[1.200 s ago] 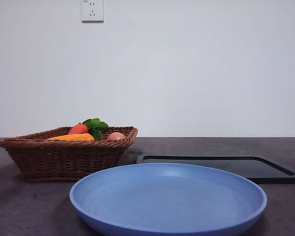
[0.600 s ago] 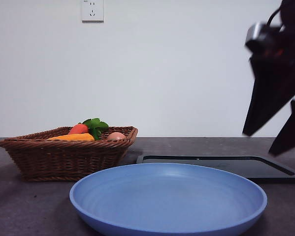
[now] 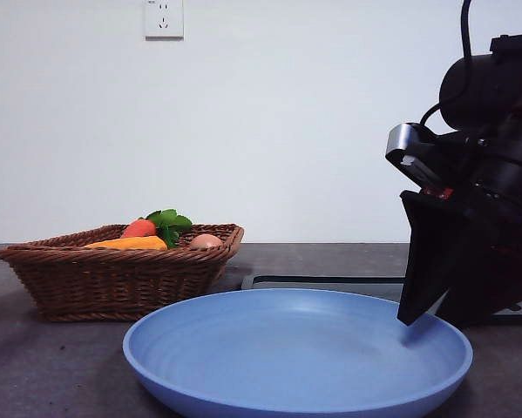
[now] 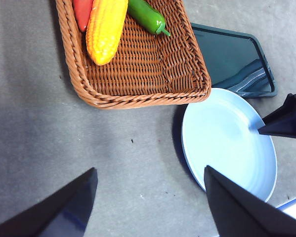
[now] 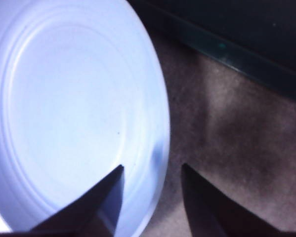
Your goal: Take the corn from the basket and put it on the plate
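Front view – right tool (image 3: 435, 318) tilted low, straddling plate (image 3: 243, 348) rim, parted, empty.

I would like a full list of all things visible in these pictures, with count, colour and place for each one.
corn: one, orange-yellow, lying in the basket
basket: one, brown wicker, on the table beside the plate
carrot: one, red-orange with green leaves, in the basket next to the corn
green vegetable: one, in the basket; kind unclear
pale pink item: one, in the basket; kind unclear
plate: one, blue, empty, on the table
tray: one, black, behind the plate
wall socket: one, white, on the wall
left gripper: open, above bare table
right gripper: open, straddling the plate's rim
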Available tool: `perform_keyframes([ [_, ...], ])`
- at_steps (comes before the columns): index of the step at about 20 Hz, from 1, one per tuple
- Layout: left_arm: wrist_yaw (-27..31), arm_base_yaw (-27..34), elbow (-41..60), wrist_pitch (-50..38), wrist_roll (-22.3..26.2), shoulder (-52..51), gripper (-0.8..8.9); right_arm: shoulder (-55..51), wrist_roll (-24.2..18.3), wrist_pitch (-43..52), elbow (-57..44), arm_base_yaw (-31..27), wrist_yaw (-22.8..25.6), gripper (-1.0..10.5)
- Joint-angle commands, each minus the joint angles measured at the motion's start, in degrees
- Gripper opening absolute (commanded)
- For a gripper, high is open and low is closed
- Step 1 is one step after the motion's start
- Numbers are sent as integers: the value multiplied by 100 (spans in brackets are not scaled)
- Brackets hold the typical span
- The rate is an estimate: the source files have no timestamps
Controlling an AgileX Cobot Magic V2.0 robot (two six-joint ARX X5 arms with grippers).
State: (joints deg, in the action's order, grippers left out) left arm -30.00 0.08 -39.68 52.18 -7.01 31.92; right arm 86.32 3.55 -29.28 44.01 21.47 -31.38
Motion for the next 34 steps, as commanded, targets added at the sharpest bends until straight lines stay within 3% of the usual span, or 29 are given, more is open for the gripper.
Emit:
perform_keyframes([
  [1, -26, -11, -105, -77, -11, 31, 352, 131, 79, 83, 101, 52, -9, 86],
  [6, -26, -11, -105, -79, -11, 31, 352, 133, 120, 116, 101, 52, 162, 1],
  [9, -26, -11, -105, -79, -9, 31, 352, 133, 203, 120, 101, 52, 540, 1],
  [14, -26, -11, -109, -179, -4, 42, 352, 31, 247, 66, 164, 52, 525, 1],
  [23, 26, -350, -160, -1040, -17, 688, 352, -1340, 157, -1300, 1414, 11, 444, 1],
  [27, 575, -739, -584, -1462, 116, 1434, 352, -1751, 66, -1725, 1912, -81, 446, 1],
  [34, 2035, -1628, -1792, -1755, 682, 3536, 352, -2140, 70, -1878, 2166, -398, 446, 1],
])
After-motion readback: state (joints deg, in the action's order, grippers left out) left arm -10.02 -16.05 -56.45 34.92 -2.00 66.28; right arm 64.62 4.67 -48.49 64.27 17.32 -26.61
